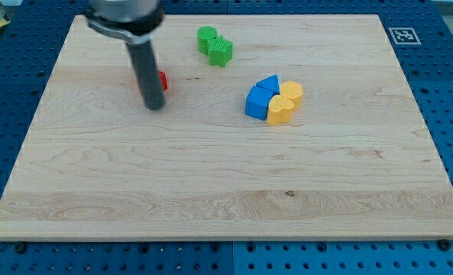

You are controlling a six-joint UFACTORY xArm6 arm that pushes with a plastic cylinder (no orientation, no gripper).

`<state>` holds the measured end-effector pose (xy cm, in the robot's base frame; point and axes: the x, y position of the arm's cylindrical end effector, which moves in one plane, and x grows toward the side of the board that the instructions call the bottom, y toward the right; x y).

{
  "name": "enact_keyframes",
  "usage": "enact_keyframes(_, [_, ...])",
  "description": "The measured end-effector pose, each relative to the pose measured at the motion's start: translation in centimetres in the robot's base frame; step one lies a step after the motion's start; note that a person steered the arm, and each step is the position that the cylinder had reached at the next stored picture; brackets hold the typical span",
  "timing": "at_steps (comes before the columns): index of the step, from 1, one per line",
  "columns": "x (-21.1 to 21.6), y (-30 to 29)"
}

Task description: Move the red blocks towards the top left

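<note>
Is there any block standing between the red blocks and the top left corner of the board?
Nothing visible does. The red blocks lie mostly hidden behind my rod, with my tip right beside them. The green blocks sit near the view's top centre, off that path.

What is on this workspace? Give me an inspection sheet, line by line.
Surface: wooden board, light grain, lying flat.
Job's things: red block, mostly hidden behind the rod; shape and count cannot be told.
Clutter: two green blocks touching near the view's top; two blue blocks and two yellow blocks clustered at the view's right of centre.
Gripper: none; my tip sits right by the red block, at its lower left.
Cables: nothing seen.
Surroundings: blue perforated table; marker tag at the board's top right corner.
</note>
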<state>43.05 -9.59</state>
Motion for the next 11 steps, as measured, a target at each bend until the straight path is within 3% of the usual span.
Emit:
enact_keyframes(1, [-0.1, 5.0])
enact_keyframes(2, [-3.3, 4.5])
enact_keyframes(3, [-5.0, 2.2])
enact_keyframes(5, [-2.6, 1.1])
enact_keyframes(7, [-8.5, -3.6])
enact_keyframes(9, [-11.5, -5.9])
enact_keyframes(11, [-5.7, -1.6])
